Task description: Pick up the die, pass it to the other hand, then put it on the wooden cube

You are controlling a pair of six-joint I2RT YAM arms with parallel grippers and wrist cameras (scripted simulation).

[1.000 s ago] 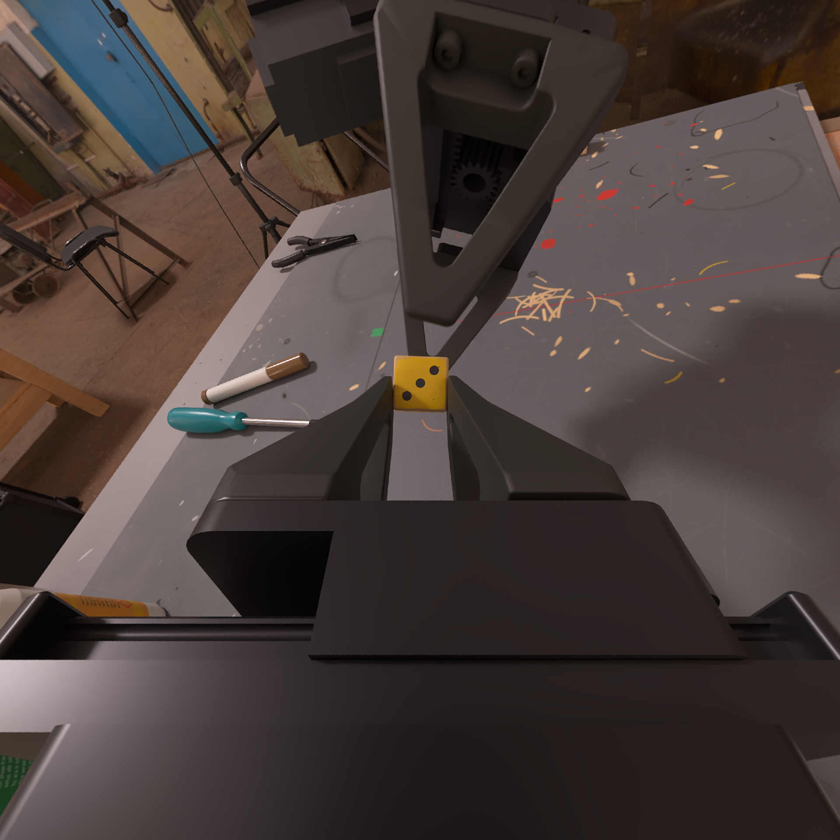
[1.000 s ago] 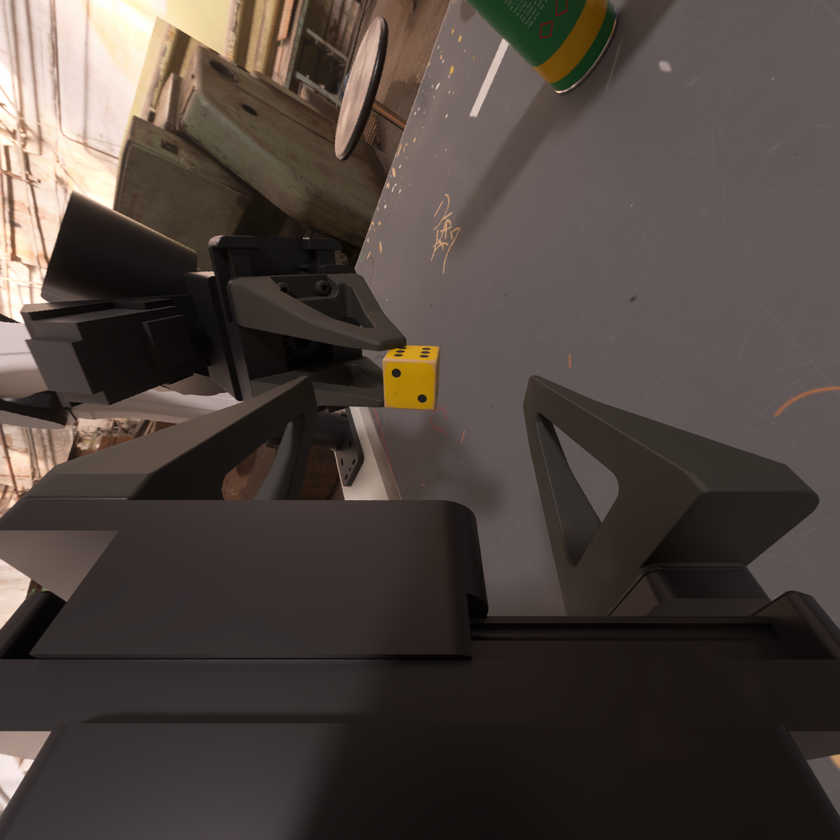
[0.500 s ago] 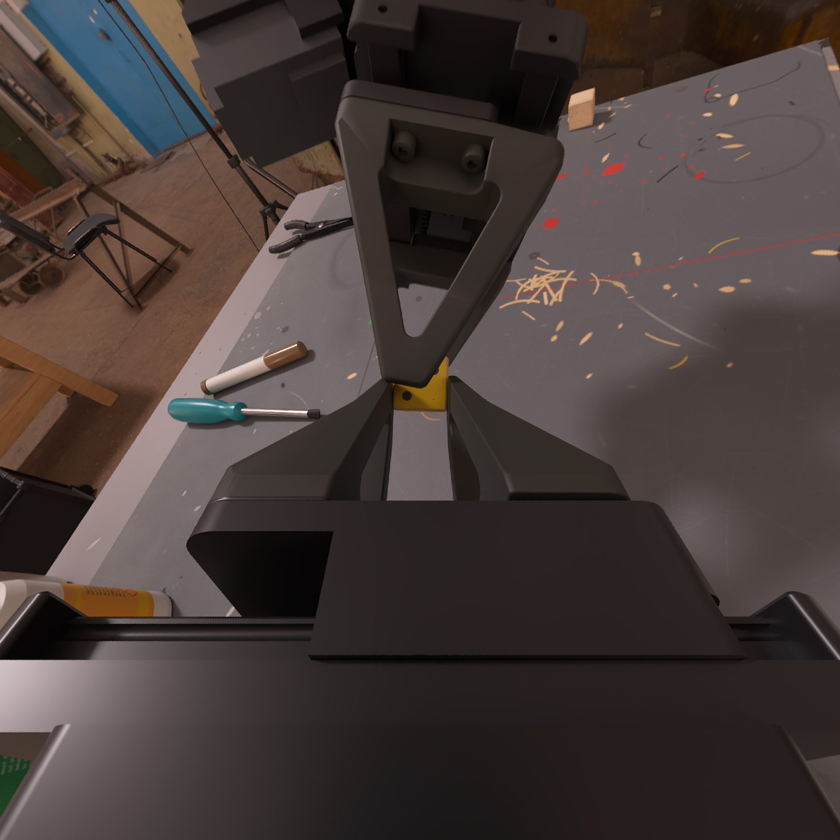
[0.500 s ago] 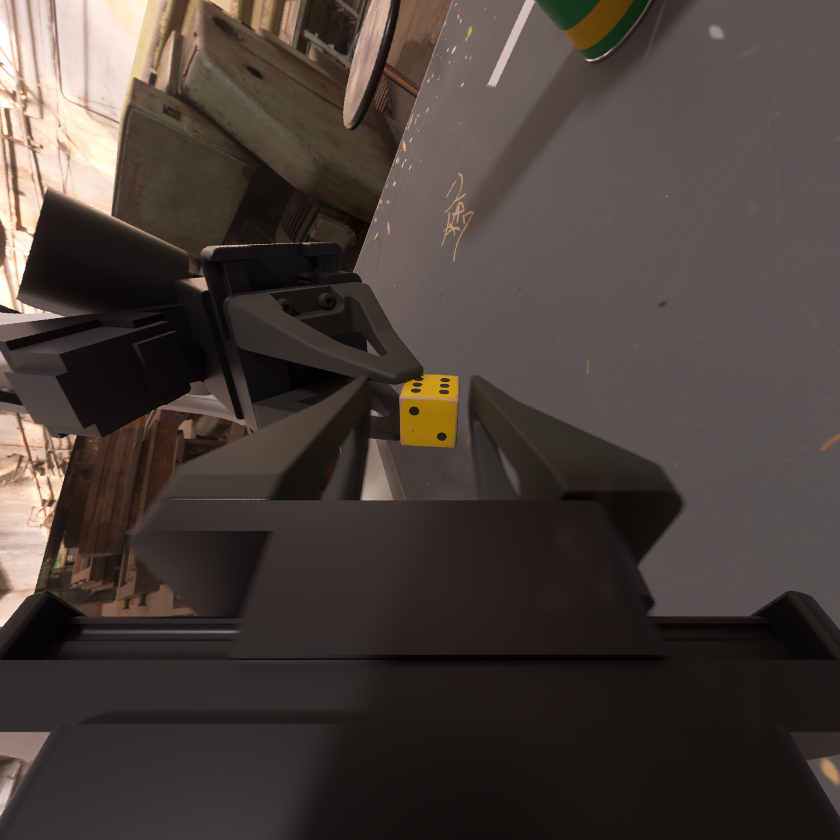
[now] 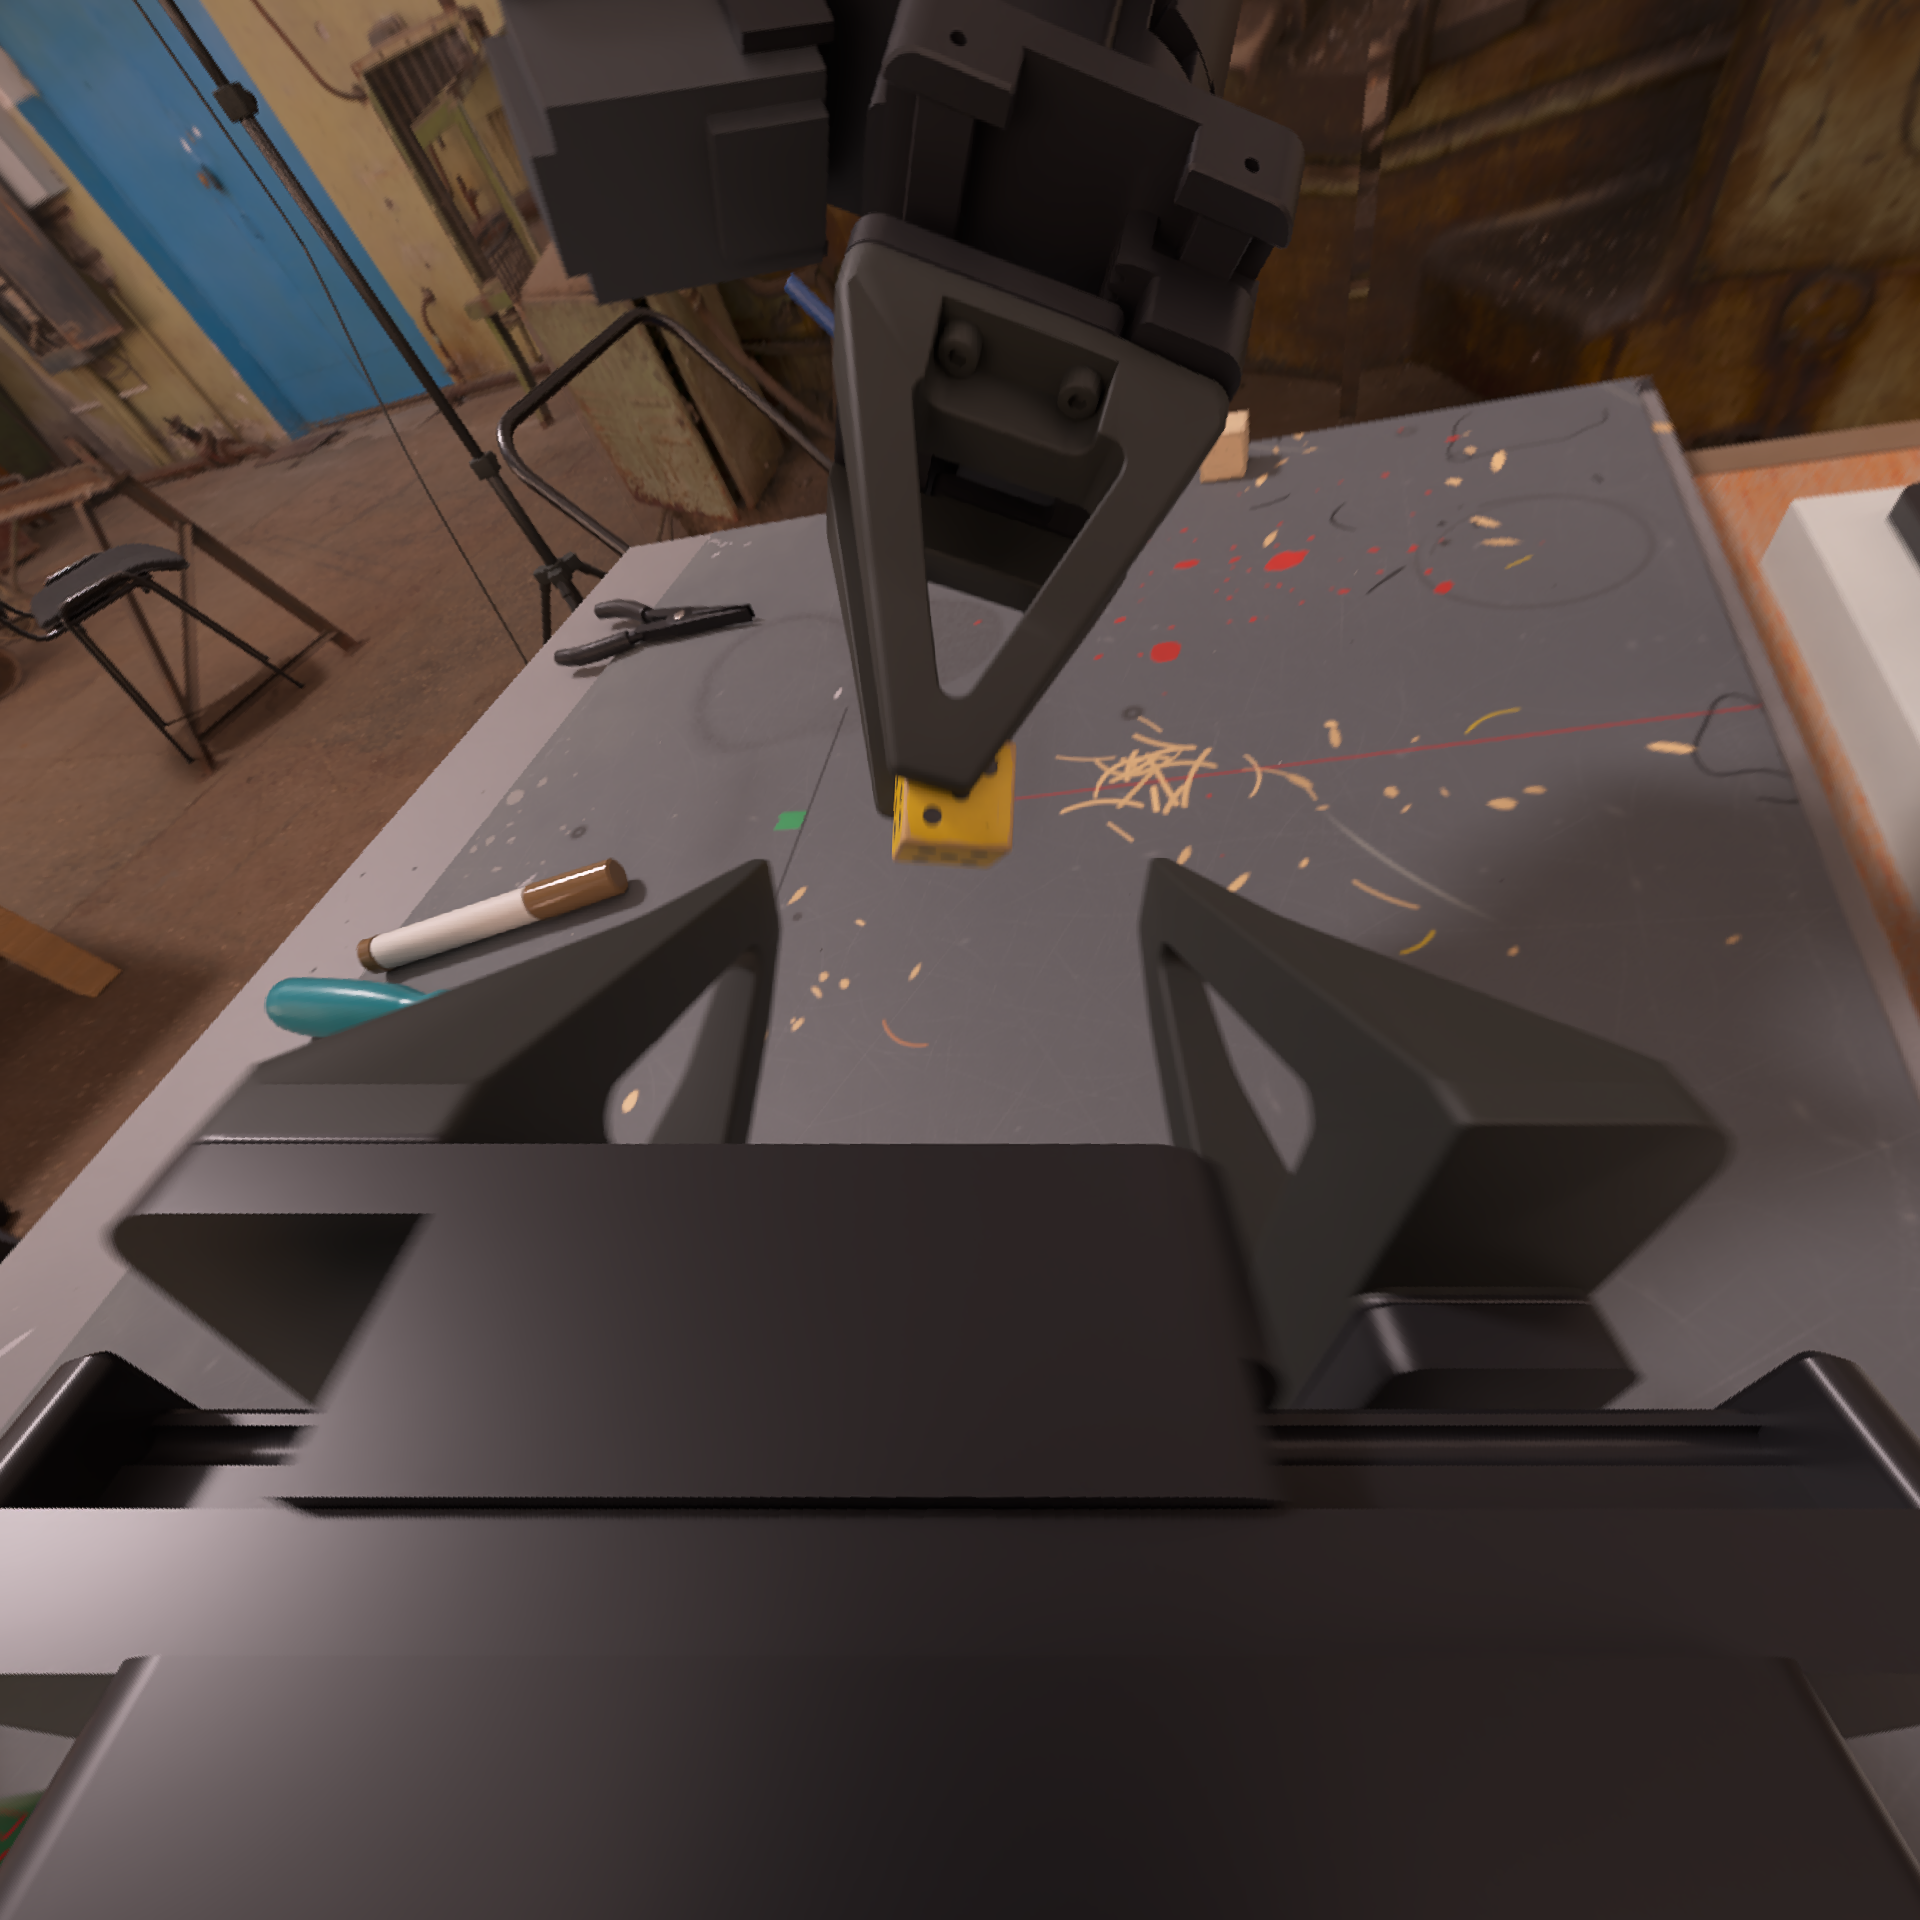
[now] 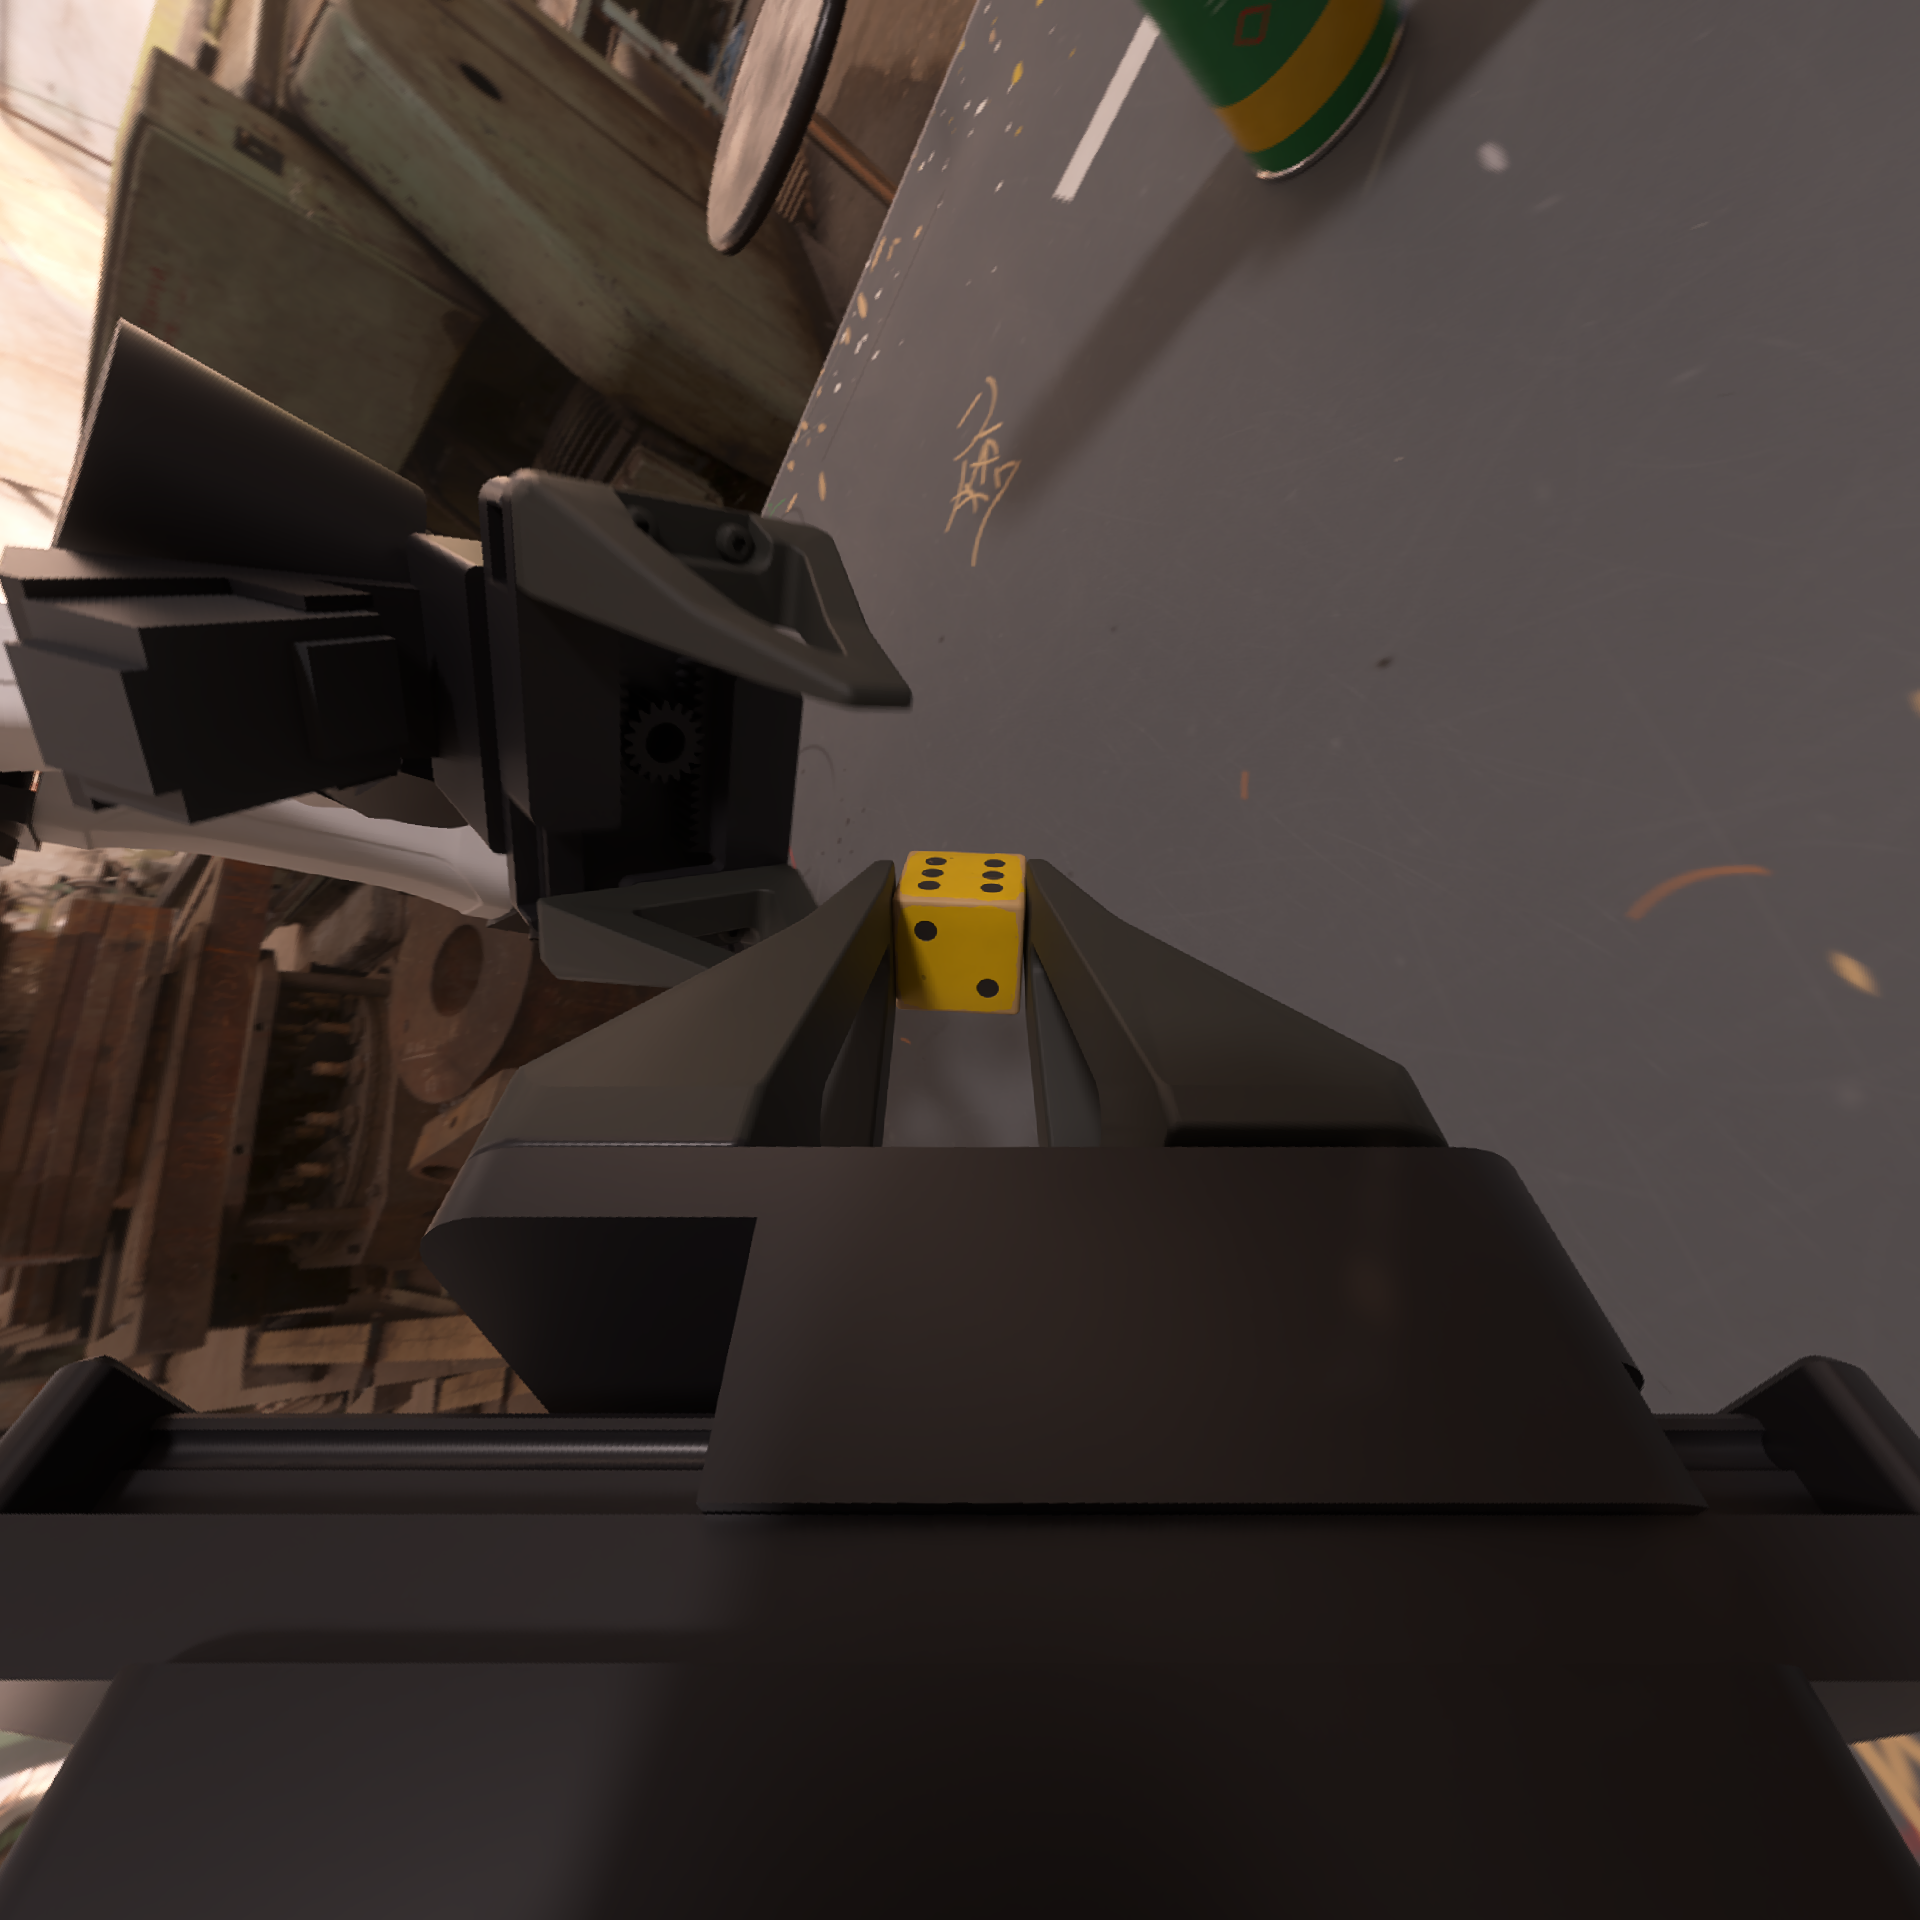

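The yellow die [image 6: 961, 935] with black pips sits between my right gripper's [image 6: 961, 873] fingers, which are shut on it above the grey table. In the left wrist view the die [image 5: 951, 821] hangs at the tip of the right gripper [image 5: 945, 779], which points down from above. My left gripper [image 5: 958, 883] is open and empty, its fingers spread just short of the die and not touching it. It also shows in the right wrist view [image 6: 852, 795], open, to the left of the die. The small wooden cube [image 5: 1226, 447] stands at the table's far edge.
On the grey table [image 5: 1455, 1039], a brown-capped white marker [image 5: 499, 914], a teal screwdriver handle [image 5: 332, 1006] and black pliers [image 5: 649, 629] lie at the left. A green and yellow can [image 6: 1299, 83] stands farther off. A white box [image 5: 1849, 644] stands at the right edge.
My right gripper closed on the die. My left gripper then let go, opened wide and drew back a little from it.
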